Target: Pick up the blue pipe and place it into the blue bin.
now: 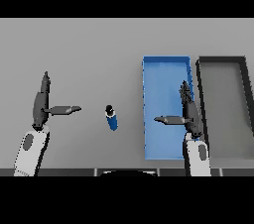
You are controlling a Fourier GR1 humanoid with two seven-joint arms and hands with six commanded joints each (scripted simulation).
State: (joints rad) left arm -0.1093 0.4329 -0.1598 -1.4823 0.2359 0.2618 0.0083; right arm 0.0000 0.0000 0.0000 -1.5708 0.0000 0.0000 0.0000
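Blue bin (166, 72) floor partly hidden by right hand (189, 114), forearm cut off below

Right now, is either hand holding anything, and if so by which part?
Nothing is held. The left hand and right hand are open, and the blue pipe lies on the table between them.

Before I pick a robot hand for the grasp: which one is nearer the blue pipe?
Left. The left robot hand is open beside the blue pipe, its thumb pointing toward it. The right robot hand hovers open over the blue bin, farther off.
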